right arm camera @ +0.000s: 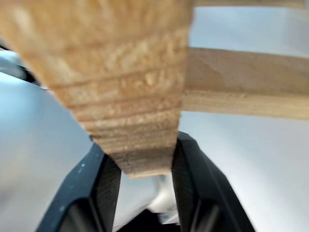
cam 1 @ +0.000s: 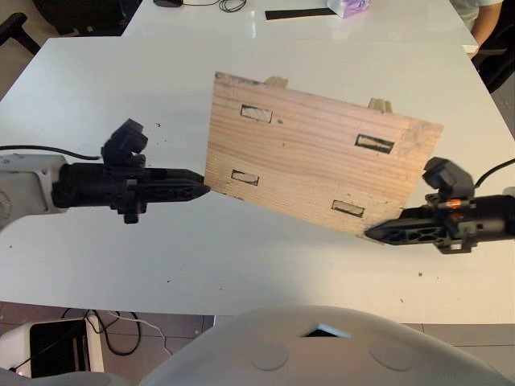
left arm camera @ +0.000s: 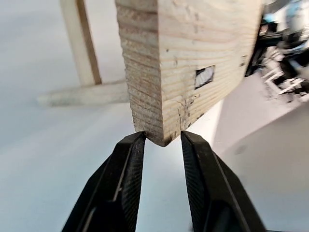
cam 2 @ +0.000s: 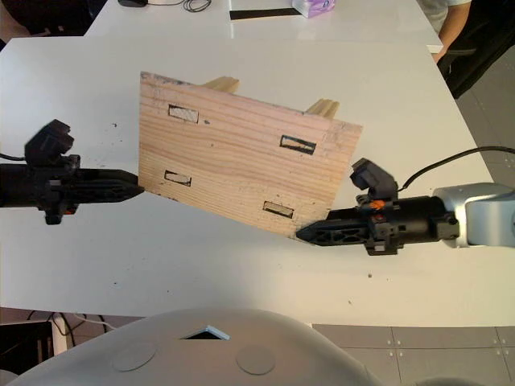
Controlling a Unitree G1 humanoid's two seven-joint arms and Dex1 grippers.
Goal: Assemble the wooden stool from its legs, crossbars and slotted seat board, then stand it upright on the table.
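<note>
On your left, the black two-fingered left gripper (cam 1: 203,190) lies level over the white table (cam 1: 121,88), pointing at the lower left corner of the pale wooden seat board with four rectangular slots (cam 1: 314,157). In the left wrist view its fingers (left arm camera: 129,164) stand at a narrow gap, and the very tip of that corner is pinched between them, one finger on each face. Beyond the corner in that view you see a pale wooden leg (left arm camera: 79,43) meeting a second pale wooden bar (left arm camera: 82,94); whether that bar is a leg or a crossbar you cannot tell.

In the middle, the seat board is tilted up with its slotted face toward you and its lower edge slanting down to your right. The slots (cam 1: 256,112) sit two in an upper row and two in a lower row. Two pale leg ends (cam 1: 278,81) show just past the board's top edge.

On your right, the black right gripper (cam 2: 302,234) meets the board's lower right corner. In the right wrist view its fingers (right arm camera: 108,179) are clamped on the board's edge, with a pale wooden rail (right arm camera: 241,92) running behind the board.

At the far edge, a second white table (cam 1: 402,24) carries a purple box (cam 1: 350,7) and a black strip (cam 1: 299,13).
</note>
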